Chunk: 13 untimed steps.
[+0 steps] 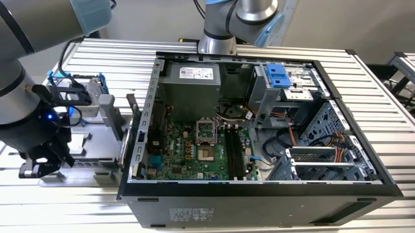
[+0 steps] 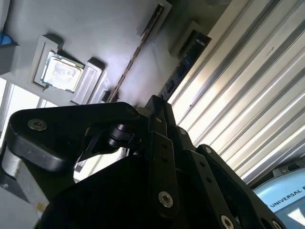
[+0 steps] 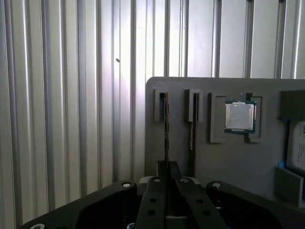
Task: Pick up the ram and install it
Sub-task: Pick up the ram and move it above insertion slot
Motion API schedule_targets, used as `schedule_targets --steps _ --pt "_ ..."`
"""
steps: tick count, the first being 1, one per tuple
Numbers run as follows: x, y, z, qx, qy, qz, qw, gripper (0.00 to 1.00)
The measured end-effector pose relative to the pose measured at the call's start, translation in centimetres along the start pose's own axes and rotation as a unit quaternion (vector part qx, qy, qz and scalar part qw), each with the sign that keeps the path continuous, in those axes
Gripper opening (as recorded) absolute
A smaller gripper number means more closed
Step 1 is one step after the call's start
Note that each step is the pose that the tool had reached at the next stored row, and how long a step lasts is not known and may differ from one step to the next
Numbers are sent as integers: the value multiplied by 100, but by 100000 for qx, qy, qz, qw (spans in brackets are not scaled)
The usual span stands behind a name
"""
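the gripper [image 3: 167, 166] has its fingers drawn narrow on the ram [image 3: 166, 126], which is lifted clear of its slot in the grey tray [image 3: 238, 164] — a second stick [image 3: 192, 129] stands just beside it, a square processor [image 3: 239, 117] further along. the tray rests on the ribbed metal table [image 3: 71, 119], beside the open computer case [image 1: 259, 196].

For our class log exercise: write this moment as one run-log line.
claw: at ram, in line with it | ram: held in claw, clear of grey tray slot | install: not yet done
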<state>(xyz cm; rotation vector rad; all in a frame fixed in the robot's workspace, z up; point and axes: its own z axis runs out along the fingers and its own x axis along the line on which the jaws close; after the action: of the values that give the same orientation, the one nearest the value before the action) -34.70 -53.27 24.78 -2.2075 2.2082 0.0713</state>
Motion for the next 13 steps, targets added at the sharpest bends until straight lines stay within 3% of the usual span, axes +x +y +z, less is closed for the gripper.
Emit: schedule_targets --steps 7,13 --pt "-9 4 -192 -4 3 4 100000 0" --pt "-14 6 -316 24 -8 665 99998 0"
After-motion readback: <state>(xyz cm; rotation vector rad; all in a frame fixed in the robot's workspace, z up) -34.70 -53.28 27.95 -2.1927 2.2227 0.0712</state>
